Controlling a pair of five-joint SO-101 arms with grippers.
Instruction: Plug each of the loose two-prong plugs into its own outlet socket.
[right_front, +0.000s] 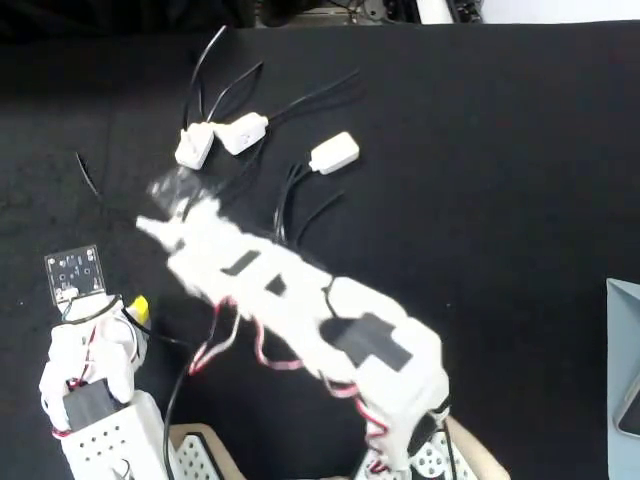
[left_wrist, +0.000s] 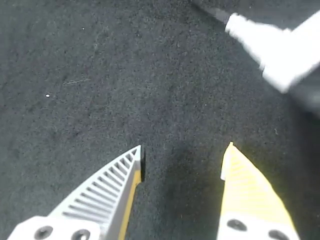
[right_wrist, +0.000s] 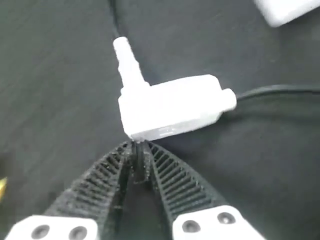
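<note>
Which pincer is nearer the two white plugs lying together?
Right. The right pincer is shut at the edge of the white plug pair, apparently on prongs; the left pincer hangs open over the black tabletop, well away.

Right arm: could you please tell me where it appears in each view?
High view: the right arm slants from the near edge up across the table.
Left wrist view: probably the dark blur at the right edge.
Right wrist view: its right gripper, shut on the prongs of a plug.
Shared landmark: the black table.
</note>
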